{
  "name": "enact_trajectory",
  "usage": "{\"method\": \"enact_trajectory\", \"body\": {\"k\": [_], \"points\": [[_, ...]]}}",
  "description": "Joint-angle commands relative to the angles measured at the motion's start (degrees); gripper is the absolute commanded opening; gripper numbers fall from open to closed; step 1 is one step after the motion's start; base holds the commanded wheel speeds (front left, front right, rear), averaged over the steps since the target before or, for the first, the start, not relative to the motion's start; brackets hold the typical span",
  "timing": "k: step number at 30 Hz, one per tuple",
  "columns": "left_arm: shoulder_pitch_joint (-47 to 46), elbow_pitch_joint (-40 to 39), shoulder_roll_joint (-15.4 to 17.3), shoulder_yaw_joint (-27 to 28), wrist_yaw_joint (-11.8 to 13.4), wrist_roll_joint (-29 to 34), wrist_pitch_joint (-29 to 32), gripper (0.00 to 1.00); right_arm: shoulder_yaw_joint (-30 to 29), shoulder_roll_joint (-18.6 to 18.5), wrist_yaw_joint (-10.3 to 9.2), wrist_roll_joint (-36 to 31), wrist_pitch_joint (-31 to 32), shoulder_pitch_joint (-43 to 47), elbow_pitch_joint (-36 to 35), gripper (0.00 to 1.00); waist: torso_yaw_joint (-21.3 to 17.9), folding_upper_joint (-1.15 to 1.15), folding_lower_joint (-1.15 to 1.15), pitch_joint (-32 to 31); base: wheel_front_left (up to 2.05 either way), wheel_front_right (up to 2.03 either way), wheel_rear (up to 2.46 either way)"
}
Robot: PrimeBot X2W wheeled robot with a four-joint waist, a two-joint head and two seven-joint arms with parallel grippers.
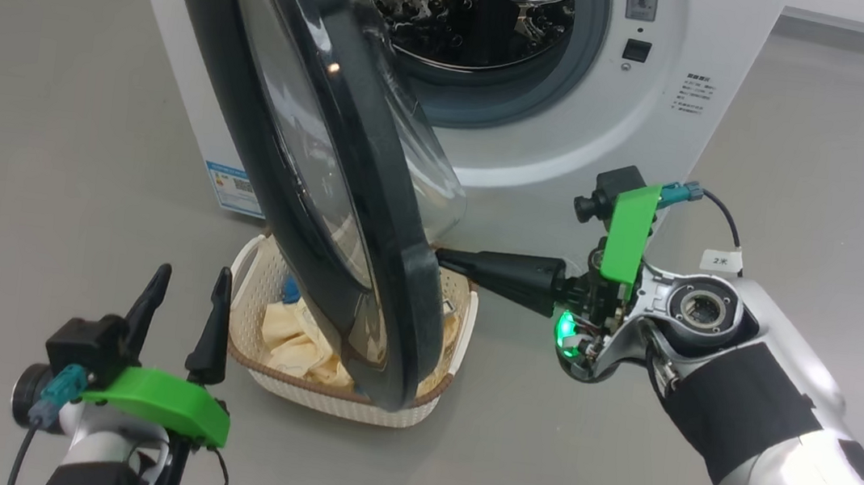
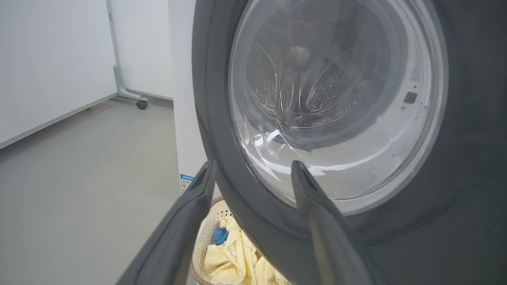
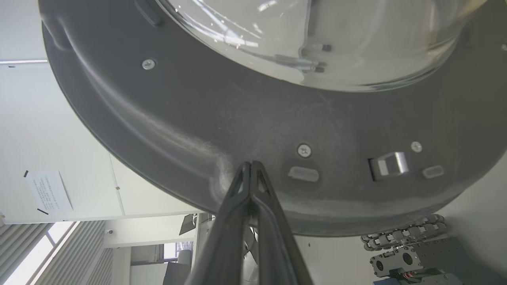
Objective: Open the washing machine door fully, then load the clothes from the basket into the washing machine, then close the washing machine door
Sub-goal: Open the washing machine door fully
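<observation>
The left claw (image 1: 193,272) was held wide open and empty, just beside the basket (image 1: 301,395). The clothes (image 1: 299,341) were seen lying in the basket on the floor, under the part-open door (image 1: 392,270). The right claw (image 1: 446,260) was pinched shut on nothing, its tips set against the door's inner rim. Behind, the drum (image 1: 467,2) of the washer (image 1: 575,129) was exposed.

place: test lab | cues: freestanding washing machine (image 1: 540,153), wheeled partition (image 2: 55,63), grey floor (image 2: 87,190)

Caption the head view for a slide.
Shut right claw against the inner rim of the part-open washing machine door, above the basket of yellow clothes; open left claw beside the basket.
</observation>
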Motion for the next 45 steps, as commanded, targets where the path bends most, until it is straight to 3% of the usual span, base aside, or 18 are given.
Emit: {"method": "enact_trajectory", "body": {"k": [1, 18, 25, 32, 33, 35, 36, 37, 45], "points": [[-0.8, -1.4, 1.5, 1.8, 0.0, -0.5, -0.6, 1.0, 1.5, 1.2, 0.67, 1.5, -0.9, -0.3, -2.3, 0.0, 0.1, 0.0, 0.0, -0.4, 0.0, 0.0, 0.0], [0.4, -0.6, 2.3, 1.4, 0.0, -0.5, -0.6, 1.0, 13.9, 1.2, 0.67, 10.8, -7.2, -0.1, -5.8, 0.0, -0.1, 0.0, 0.0, -2.0, 0.0, 0.0, 0.0], [1.0, -0.3, 2.4, 1.5, 0.0, -0.6, -0.6, 1.0, 15.1, 1.2, 0.67, 11.4, -9.0, 0.7, -5.8, 0.0, -0.2, 0.0, 0.0, -3.1, 0.0, 0.0, 0.0], [1.3, -0.2, 2.7, 1.7, 0.0, -0.8, -0.6, 1.0, 12.6, 1.2, 0.67, 9.5, -11.2, 1.2, -4.7, 0.0, -0.4, 0.0, 0.0, -3.7, 0.0, 0.0, 0.0], [1.3, -0.3, 2.7, 1.8, 0.0, -0.8, -0.6, 1.0, 12.0, 1.2, 0.67, 9.0, -11.5, 1.3, -4.6, 0.06, -0.5, 0.0, 0.0, -3.8, 0.0, 0.0, 0.0], [1.5, -0.3, 2.8, 2.0, 0.0, -0.8, -0.6, 1.0, 10.3, 1.2, 0.67, 7.1, -13.0, 1.7, -4.7, 0.52, -0.8, 0.0, 0.0, -4.0, 0.0, 0.0, 0.0], [1.5, -0.3, 2.9, 2.1, 0.0, -0.9, -0.6, 1.0, 9.4, 1.2, 0.67, 5.9, -13.8, 1.9, -4.9, 0.86, -0.9, 0.0, 0.0, -4.0, 0.0, 0.0, 0.0], [1.6, -0.3, 2.9, 2.2, 0.0, -0.9, -0.6, 1.0, 8.4, 1.2, 0.67, 4.4, -14.9, 2.3, -5.3, 1.0, -1.0, 0.0, 0.0, -4.1, 0.0, 0.0, 0.0], [1.6, -0.6, 3.4, 2.9, 0.0, -1.2, -0.6, 1.0, 2.7, 0.9, 0.67, -7.2, -21.6, 7.1, -9.9, 1.0, -2.1, 0.0, 0.0, -4.3, 0.0, 0.0, 0.0]]}}
